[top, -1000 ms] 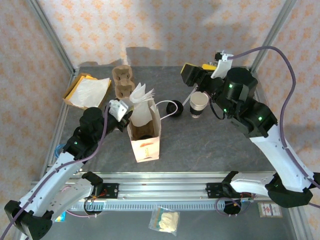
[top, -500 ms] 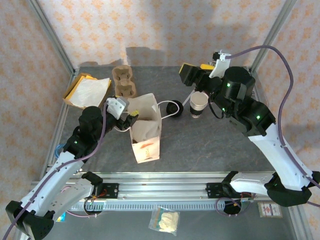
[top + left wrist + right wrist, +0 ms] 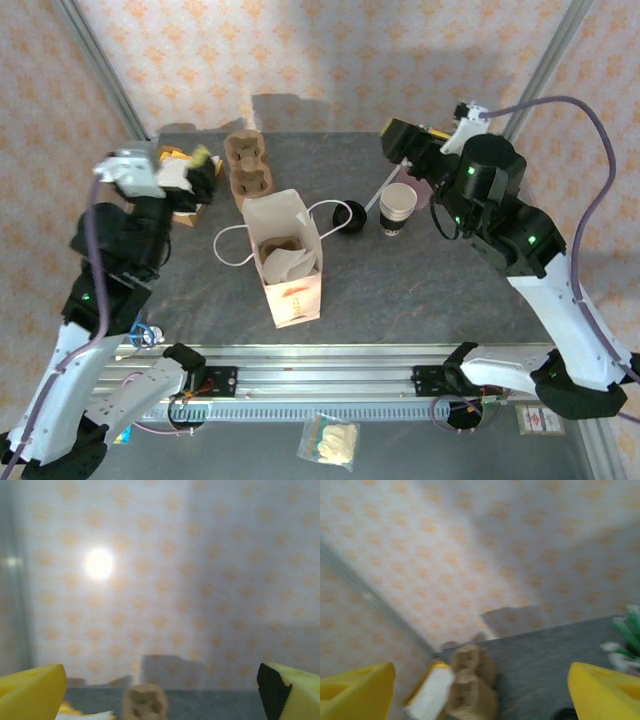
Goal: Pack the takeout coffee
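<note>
White paper cup point(image 3: 398, 208) upright, mouth up, axis vertical | left jaws wide | right jaws wide

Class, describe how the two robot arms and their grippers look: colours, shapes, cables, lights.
The left arm and right arm share white lower links, black rounded joint housings with green lights, and a purple-grey cable looping alongside. The left gripper and right gripper have blocky yellow fingers; one left finger shows a black inner face.

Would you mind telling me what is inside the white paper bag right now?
Crumpled white paper lies inside the paper bag, with something brown showing behind it. Whatever sits beneath them at the bottom is covered.
</note>
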Robot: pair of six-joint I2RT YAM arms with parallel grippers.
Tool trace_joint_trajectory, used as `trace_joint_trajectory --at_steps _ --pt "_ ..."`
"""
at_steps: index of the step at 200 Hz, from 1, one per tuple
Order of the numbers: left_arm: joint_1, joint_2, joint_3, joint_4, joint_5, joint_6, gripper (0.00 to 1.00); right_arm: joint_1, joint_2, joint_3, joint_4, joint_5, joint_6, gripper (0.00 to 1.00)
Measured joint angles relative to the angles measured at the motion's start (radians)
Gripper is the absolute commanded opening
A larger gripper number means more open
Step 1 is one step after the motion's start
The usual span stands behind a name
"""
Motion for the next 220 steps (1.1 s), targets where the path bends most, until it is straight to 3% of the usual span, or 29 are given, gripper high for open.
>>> trace_joint_trajectory --at_steps 28,57,94,128,168,220 --pt "0.052 -0.062 -0.076 -0.061 -0.288 -0.079 0.99 -0.215 -0.105 -0.286 0.023 0.045 0.070 0.92" --pt "0.172 -0.092 -0.283 -0.117 -0.348 -0.190 0.99 -0.379 -0.165 -0.570 0.085 0.087 0.148 0.93" --pt "0.391 -0.044 -0.484 -0.118 -0.219 -0.328 0.99 -0.435 -0.227 -0.853 0.257 0.175 0.183 0.95" --pt "0.547 -0.051 -0.716 0.049 -0.068 -0.388 0.99 -0.435 -0.327 -1.114 0.514 0.264 0.138 0.95" --pt "0.609 -0.065 -1.024 0.383 0.039 -0.383 0.99 -0.437 -0.336 -1.376 0.846 0.317 0.005 0.99" --pt "0.609 0.085 -1.271 0.925 0.210 -0.298 0.99 -0.437 -0.087 -1.502 1.305 0.288 -0.189 1.00"
